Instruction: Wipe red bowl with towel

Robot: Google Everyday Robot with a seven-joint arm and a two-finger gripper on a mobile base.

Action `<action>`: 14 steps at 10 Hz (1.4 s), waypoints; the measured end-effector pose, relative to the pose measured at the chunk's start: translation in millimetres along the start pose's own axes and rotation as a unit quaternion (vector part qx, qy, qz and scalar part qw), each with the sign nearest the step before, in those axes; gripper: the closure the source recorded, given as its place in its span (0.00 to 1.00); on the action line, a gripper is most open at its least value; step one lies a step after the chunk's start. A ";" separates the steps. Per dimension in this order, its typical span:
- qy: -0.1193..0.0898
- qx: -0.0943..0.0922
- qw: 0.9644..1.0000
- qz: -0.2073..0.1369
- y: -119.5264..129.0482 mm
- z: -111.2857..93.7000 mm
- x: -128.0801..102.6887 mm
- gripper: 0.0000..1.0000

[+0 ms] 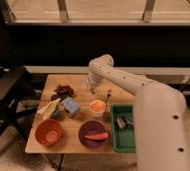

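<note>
My gripper (92,90) is closed, down low over the far middle of the wooden table (71,146). I can't tell if anything is pinched in it. The round orange-red plastic bowl (48,133) sits upright at the front-left, well apart from the gripper. The dark purple bowl (94,134) is just right of it. The small orange-rimmed cup (97,106) stands between the purple bowl and the gripper, and the blue sponge-like block (70,106) is left of the cup.
</note>
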 end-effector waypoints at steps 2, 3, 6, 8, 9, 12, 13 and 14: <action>-0.013 -0.036 0.998 -0.050 33.6 -36.5 31.5 1.00; -0.016 -0.047 0.997 -0.067 45.5 -48.8 42.8 1.00; -0.016 -0.070 0.991 -0.117 74.2 -77.4 73.3 1.00; -0.016 -0.070 0.990 -0.119 76.1 -77.2 72.5 1.00; -0.016 -0.071 0.990 -0.118 76.3 -77.4 72.3 1.00; -0.011 -0.070 0.988 -0.136 82.0 -79.6 72.0 1.00; -0.009 -0.073 0.986 -0.148 91.3 -80.2 73.2 1.00; -0.006 -0.079 0.983 -0.167 111.6 -80.8 74.9 1.00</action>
